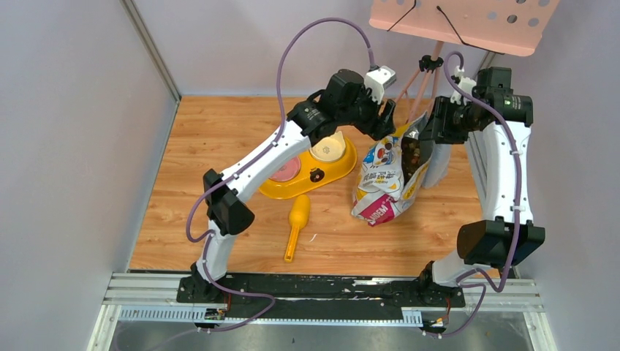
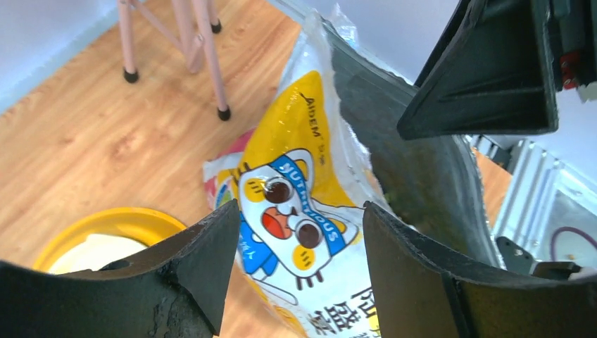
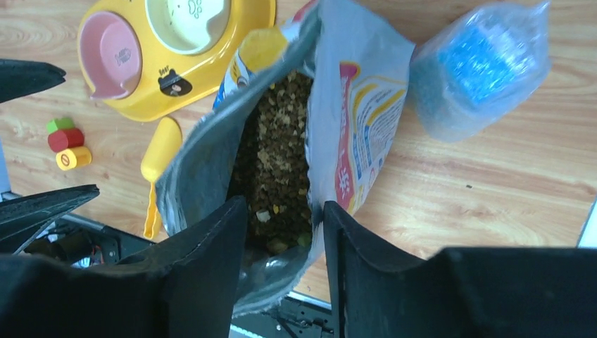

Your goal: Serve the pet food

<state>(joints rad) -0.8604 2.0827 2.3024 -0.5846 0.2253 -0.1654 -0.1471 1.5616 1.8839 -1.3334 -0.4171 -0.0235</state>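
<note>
The pet food (image 3: 278,155) is a brown kibble heap inside the open printed foil bag (image 1: 382,183), which stands at mid table; the kibble also shows in the top view (image 1: 411,150). My right gripper (image 3: 285,239) is at the bag's right rim, its jaws about half open and opening with the bag's mouth end between them. My left gripper (image 2: 299,260) is open and empty, hovering over the bag's printed front (image 2: 310,204) at its upper left. The yellow scoop (image 1: 296,223) lies on the table in front of the yellow double bowl (image 1: 343,172).
The bowl tray holds a pink dish (image 1: 284,170) and a cream dish (image 1: 329,148). A clear bag of blue stuff (image 3: 479,67) lies right of the food bag. Small coloured blocks (image 3: 67,141) sit near the front. Pink tripod legs (image 2: 204,49) stand behind.
</note>
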